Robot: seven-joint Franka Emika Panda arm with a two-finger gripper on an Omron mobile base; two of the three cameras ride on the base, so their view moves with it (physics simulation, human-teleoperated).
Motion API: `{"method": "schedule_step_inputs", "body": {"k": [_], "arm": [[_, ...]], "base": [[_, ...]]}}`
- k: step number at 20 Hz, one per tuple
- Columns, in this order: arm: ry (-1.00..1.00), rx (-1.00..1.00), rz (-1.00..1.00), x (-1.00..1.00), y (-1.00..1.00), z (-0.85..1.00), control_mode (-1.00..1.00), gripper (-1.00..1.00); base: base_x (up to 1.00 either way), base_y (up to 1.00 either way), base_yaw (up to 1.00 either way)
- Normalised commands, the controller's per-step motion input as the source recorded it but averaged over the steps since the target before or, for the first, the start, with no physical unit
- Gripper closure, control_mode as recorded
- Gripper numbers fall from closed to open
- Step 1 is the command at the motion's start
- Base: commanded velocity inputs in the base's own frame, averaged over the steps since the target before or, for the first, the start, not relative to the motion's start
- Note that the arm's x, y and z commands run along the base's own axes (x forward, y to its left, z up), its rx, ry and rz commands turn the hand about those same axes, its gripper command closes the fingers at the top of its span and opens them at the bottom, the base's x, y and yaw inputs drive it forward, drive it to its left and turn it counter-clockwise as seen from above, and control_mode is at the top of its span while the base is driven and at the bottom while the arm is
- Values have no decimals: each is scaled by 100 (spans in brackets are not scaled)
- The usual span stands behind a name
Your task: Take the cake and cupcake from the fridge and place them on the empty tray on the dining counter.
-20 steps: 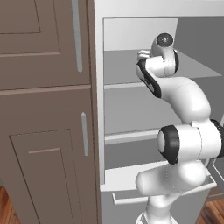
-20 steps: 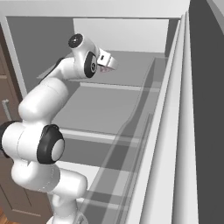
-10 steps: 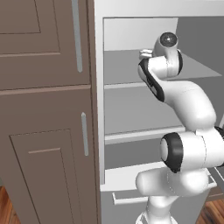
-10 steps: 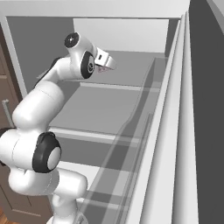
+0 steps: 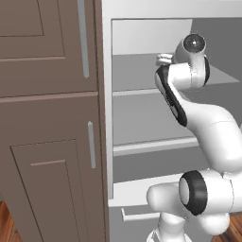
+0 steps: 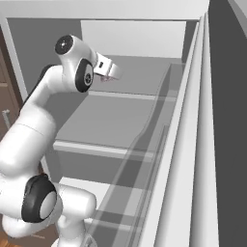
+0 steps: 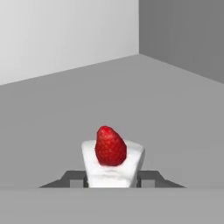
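Note:
The cake (image 7: pixel 112 171), a small white wedge with a red berry on top, sits between my two dark fingertips (image 7: pixel 75 178). My gripper (image 7: pixel 112 179) is shut on it, just above a pale grey shelf deep inside the open fridge (image 5: pixel 142 118). From the right base view, the gripper (image 6: pixel 111 75) hangs over the upper shelf (image 6: pixel 130 95) near the back wall. In the left base view the hand (image 5: pixel 163 59) pokes out behind the arm's wrist. The cupcake, the tray and the dining counter are out of view.
Brown wood cabinets (image 5: pixel 47 118) with bar handles stand left of the fridge. The open fridge door (image 6: pixel 193 144) with its clear bins runs along the right. A second shelf (image 5: pixel 151 144) and the lower drawer (image 5: pixel 137 215) lie below the arm.
The arm's upper joints have swung sideways, right in the left base view and left in the right base view. The hand with the cake has drawn slightly back from the fridge's rear wall.

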Motion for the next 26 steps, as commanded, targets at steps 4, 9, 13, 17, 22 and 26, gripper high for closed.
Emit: {"method": "schedule_step_inputs", "body": {"k": [4, 9, 13, 17, 22, 26], "arm": [[-4, 2, 5, -100, 9, 20, -100, 100], [-9, 0, 6, -100, 9, 46, -100, 100], [-12, 1, 8, -100, 5, 48, -100, 100], [-4, 0, 9, -100, 23, 38, -100, 100], [0, -1, 10, -100, 32, 22, -100, 100], [0, -6, 9, -100, 45, 16, -100, 100]], "base": [[0, 0, 0], [0, 0, 0], [0, 0, 0], [0, 0, 0], [0, 0, 0], [0, 0, 0]]}}
